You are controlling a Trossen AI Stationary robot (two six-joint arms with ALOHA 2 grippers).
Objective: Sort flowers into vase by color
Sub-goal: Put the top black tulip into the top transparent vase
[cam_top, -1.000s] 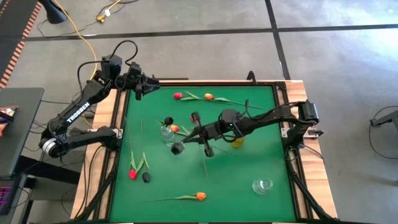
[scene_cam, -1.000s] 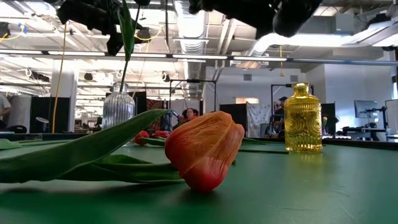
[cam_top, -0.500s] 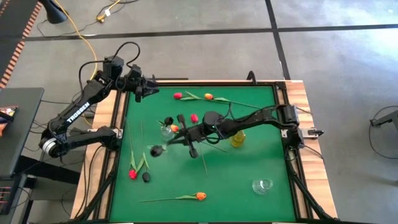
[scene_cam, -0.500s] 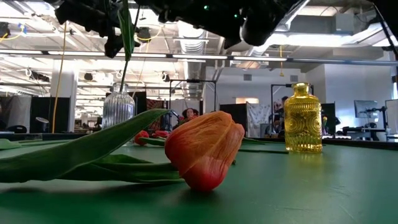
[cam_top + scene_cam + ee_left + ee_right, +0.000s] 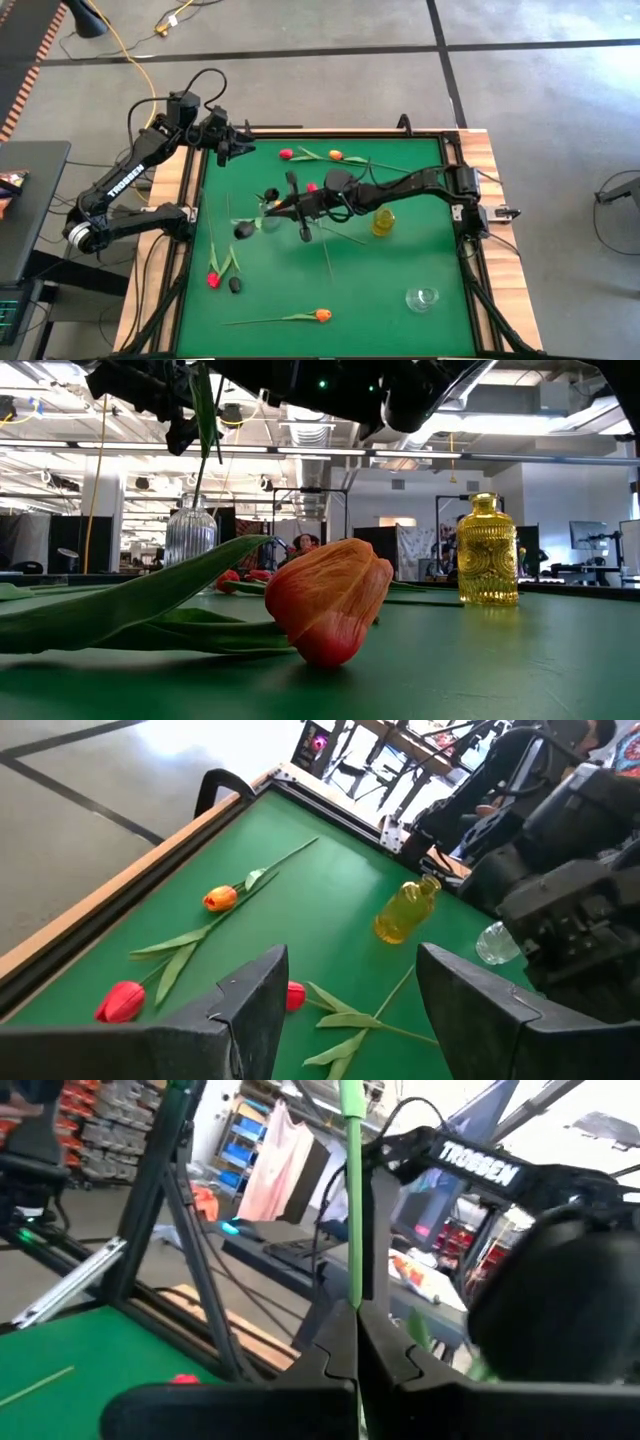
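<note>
A black tulip (image 5: 243, 231) hangs over the left-centre of the worktop (image 5: 400, 270), its thin green stem (image 5: 351, 1190) pinched between the closed fingers of the right claw (image 5: 296, 206), which reaches across from the right side. Just beside it stands the clear ribbed vase (image 5: 268, 214), already holding what we take to be a black flower, with an orange one lying beside it, though the arm hides part of it. We judge the step in hand to be carrying this bloom to a vase; the next move calls for turning the stem downward and threading it into a narrow mouth without knocking the glass over.

The yellow vase (image 5: 382, 222) stands right of centre, and a second clear vase (image 5: 422, 298) sits near the right front corner, apparently empty. Other flowers lie flat: a red tulip (image 5: 286, 154) and an orange tulip (image 5: 335, 155) along the far edge, a red one (image 5: 213, 279) with a black one (image 5: 235, 285) near the left edge, and another orange tulip (image 5: 322, 315) close to the near edge.

The left claw (image 5: 345, 995) waits over the far left corner, its fingers partly open and empty. We see open green between the yellow vase and the near edge, the best room for swinging the long stem; the raised wooden rim (image 5: 190, 190) crowds the left side.
</note>
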